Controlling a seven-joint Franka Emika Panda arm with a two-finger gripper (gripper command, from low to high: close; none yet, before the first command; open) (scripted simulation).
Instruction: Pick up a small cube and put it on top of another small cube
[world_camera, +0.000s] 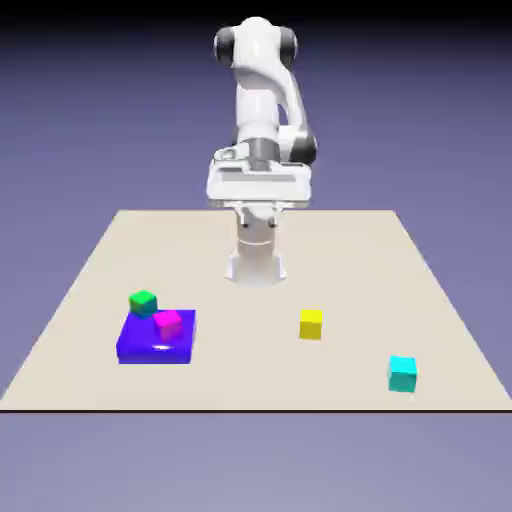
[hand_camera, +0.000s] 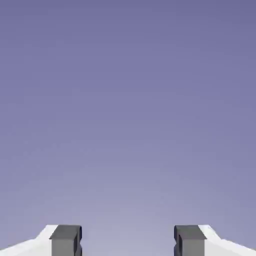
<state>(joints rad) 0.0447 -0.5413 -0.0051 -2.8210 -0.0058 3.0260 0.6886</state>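
The small yellow cube (world_camera: 311, 324) sits alone on the beige counter (world_camera: 260, 380), right of centre in the exterior view. A cyan cube (world_camera: 402, 374) lies nearer the front right corner. On the left, a green cube (world_camera: 143, 301) and a magenta cube (world_camera: 168, 323) touch a flat blue block (world_camera: 155, 340). The hand (hand_camera: 128, 240) is open and empty, seen against the plain blue-violet backdrop (hand_camera: 128, 100).

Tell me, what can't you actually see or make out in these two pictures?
- Hand view: no cube or table shows, only backdrop between the open gripper tips, which the bottom edge cuts off.
- Exterior view: the fingers are hard to make out against the arm's base.
- Exterior view: the green cube is partly covered by the blue block; whether they touch is unclear.
- The pink cube hides part of the block's top.
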